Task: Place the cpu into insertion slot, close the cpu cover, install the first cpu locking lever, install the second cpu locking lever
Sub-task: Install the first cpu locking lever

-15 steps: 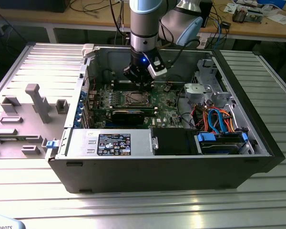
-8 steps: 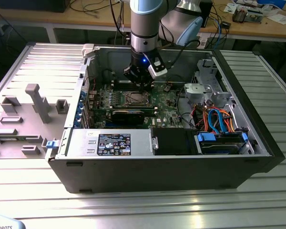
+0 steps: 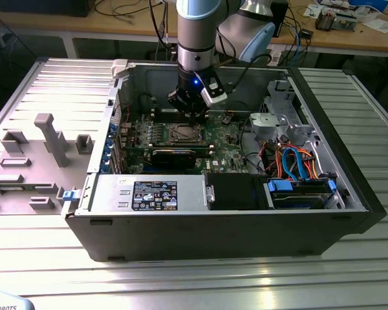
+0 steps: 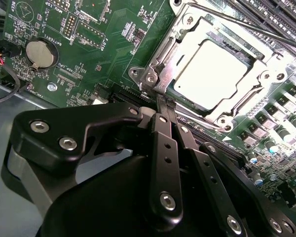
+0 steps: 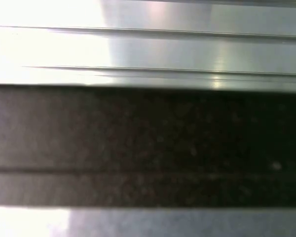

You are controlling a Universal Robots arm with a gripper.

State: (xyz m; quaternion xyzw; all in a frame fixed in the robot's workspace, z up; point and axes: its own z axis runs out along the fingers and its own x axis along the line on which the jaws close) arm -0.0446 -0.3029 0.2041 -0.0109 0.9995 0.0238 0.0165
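Shows pale ribbed metal surface point(image 5: 187, 49) with long ridges, above a broad dark speckled band point(image 5: 148, 143) running straight across

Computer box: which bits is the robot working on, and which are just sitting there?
Job:
cpu
cover
slot
pincer, shut, at the cover's corner

Just there:
coin battery
graphics card
blue cables
grey blocks

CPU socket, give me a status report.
Gripper shut, tips at the cover's corner. Chip seated in socket, cover down over it. Nothing in the way.
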